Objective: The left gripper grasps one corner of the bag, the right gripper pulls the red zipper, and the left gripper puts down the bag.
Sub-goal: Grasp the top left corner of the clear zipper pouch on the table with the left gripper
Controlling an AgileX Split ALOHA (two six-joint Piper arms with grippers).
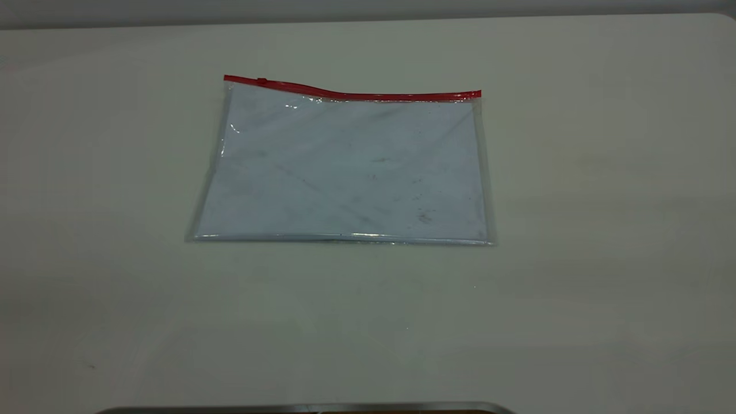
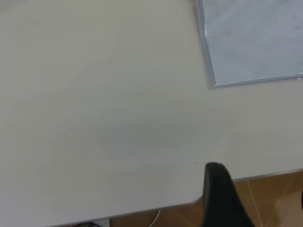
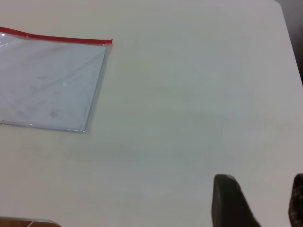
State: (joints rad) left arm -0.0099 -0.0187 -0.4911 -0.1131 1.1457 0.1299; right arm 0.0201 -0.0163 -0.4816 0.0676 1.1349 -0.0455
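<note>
A dark metal-edged strip [image 1: 305, 409] lies nearest the exterior camera, at the near edge of the pale table [image 1: 604, 230]. Beyond it, the bag [image 1: 345, 167] rests flat near the middle of the tabletop, a clear pouch with a white, smudged sheet inside. Its red zipper [image 1: 368, 95] runs along the far long edge, slightly wavy, with the small slider tab [image 1: 261, 81] close to the strip's left end. The corner of the bag [image 1: 227, 79] at that left end lies on the table with nothing touching it. Dark smudges [image 1: 424, 217] mark the sheet near the opposite, near-right corner.

Neither of my arms appears in the exterior view. My left gripper [image 2: 265, 198] hangs over the table's near edge, well apart from the bag, whose near-left corner shows in the left wrist view. One black finger [image 2: 220, 198] is in frame and a sliver of the other at the picture's border, so I read the jaws as spread and holding nothing. My right gripper [image 3: 265, 203] hovers above bare tabletop, well away from the bag's right end; two black fingers [image 3: 229, 201] stand apart with table showing between them, empty.
</note>
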